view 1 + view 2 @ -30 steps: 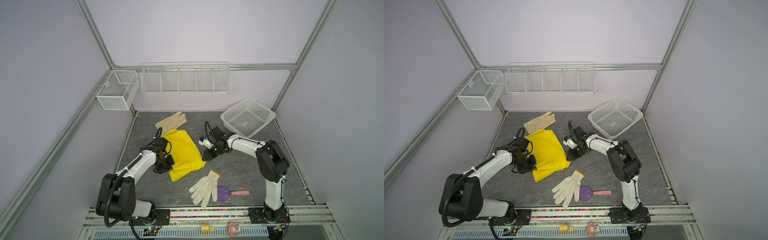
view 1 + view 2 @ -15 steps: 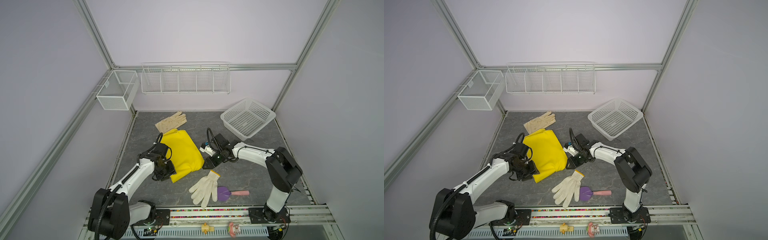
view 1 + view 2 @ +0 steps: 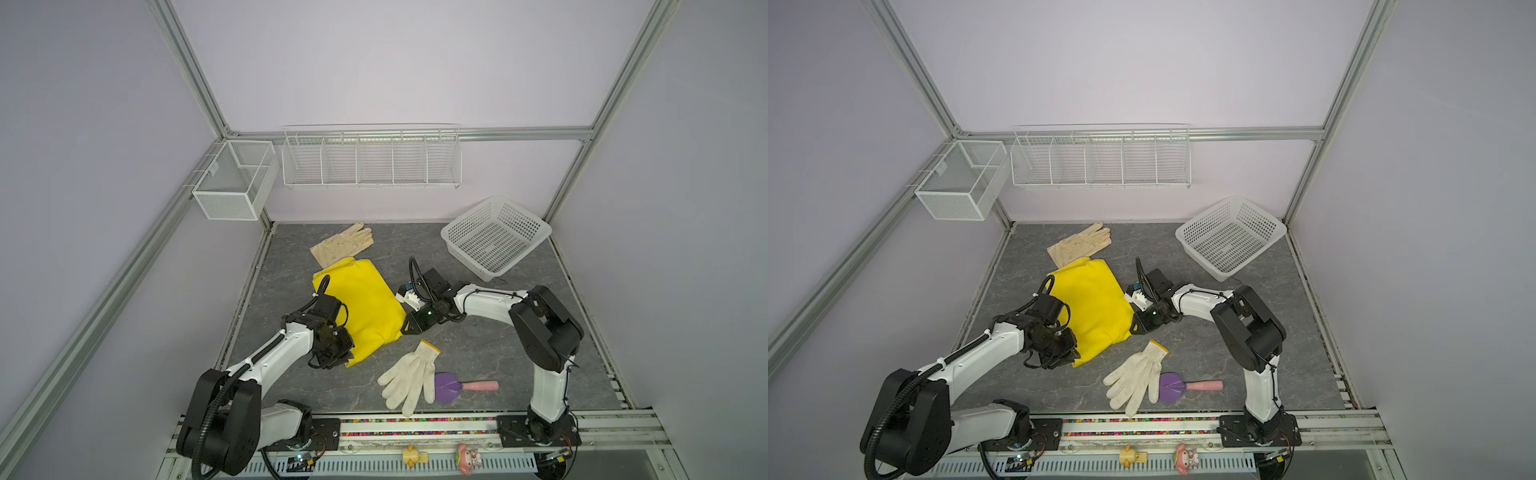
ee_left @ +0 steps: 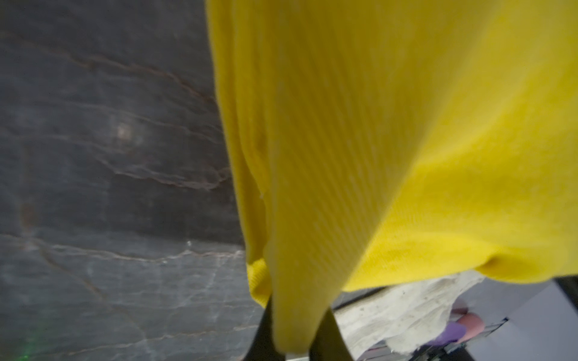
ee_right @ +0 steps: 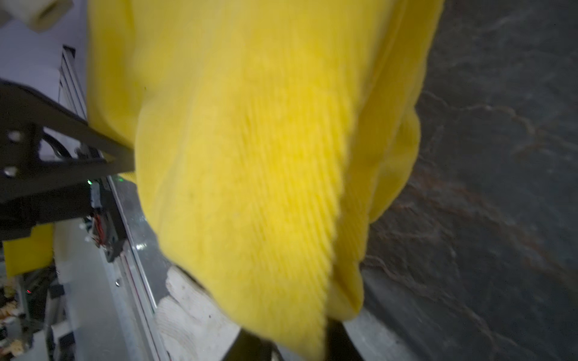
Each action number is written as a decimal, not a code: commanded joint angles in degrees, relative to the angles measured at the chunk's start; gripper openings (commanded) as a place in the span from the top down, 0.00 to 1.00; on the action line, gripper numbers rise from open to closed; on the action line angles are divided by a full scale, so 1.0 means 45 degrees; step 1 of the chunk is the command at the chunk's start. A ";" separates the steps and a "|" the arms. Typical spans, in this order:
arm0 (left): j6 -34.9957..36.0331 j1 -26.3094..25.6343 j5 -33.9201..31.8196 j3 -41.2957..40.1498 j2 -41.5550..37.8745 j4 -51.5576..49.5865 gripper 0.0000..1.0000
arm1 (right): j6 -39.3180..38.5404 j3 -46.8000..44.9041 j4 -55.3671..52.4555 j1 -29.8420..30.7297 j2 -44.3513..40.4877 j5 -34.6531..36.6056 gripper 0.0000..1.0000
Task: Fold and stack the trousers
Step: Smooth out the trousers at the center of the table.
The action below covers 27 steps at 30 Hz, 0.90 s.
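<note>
The trousers are a bright yellow folded bundle lying in the middle-left of the grey table. My left gripper sits at their near left corner. In the left wrist view it is shut on a fold of the trousers, pinched between dark fingers. My right gripper is at the near right corner. In the right wrist view it is shut on the trousers' edge, which hangs down slightly lifted.
A cream glove lies behind the trousers, touching their far edge. A white knitted glove and a purple scoop with a pink handle lie in front. A white plastic basket stands at the back right. Wire racks hang on the back wall.
Both grippers slid along the trousers' sides toward the front edge, opened, and have now closed on the near corners of the cloth.
</note>
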 commanded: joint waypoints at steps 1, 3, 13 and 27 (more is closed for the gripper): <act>0.0131 -0.0024 -0.0954 0.0121 0.0043 -0.0519 1.00 | -0.0133 0.0154 0.0313 -0.0159 -0.0195 0.0127 0.89; 0.0306 -0.0002 -0.1389 0.0396 -0.0195 -0.1060 1.00 | -0.0472 -0.0014 -0.0039 -0.0255 -0.0622 0.0597 0.91; 0.0778 0.0128 -0.2914 0.1177 -0.0245 -0.2715 1.00 | -0.2513 -0.0188 -0.1970 -0.0564 -0.1904 0.3072 0.90; 0.0520 0.0135 -0.2923 0.1637 -0.0824 -0.3637 0.61 | -0.1479 0.0701 -0.2214 -0.0508 -0.2229 0.1385 0.56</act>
